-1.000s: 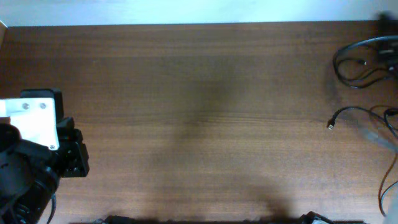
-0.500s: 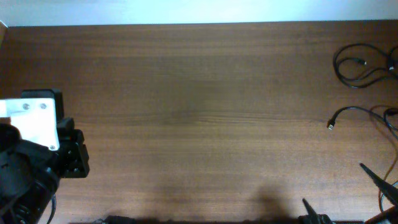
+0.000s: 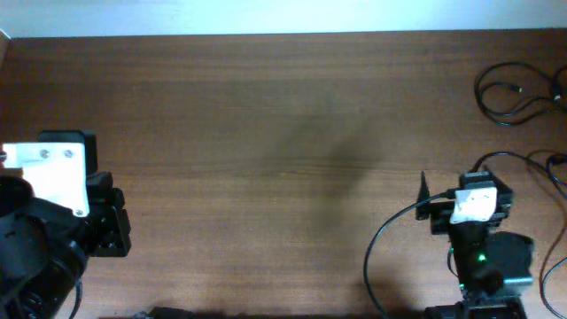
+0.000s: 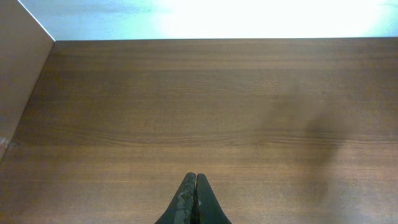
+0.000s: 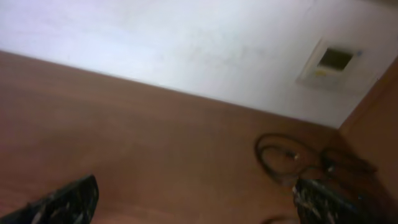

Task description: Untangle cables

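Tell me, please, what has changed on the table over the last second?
The right arm has swung into view at the lower right and now partly covers the nearer cable strand. The right tool is open and holds nothing. The left arm has barely shifted, and the left tool is shut as before. The cables at the far right have not moved.

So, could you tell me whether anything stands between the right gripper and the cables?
Nothing visible does. In the right wrist view, the open right gripper looks across the wooden table to the looped cables near the far right corner, and no object lies on that stretch.
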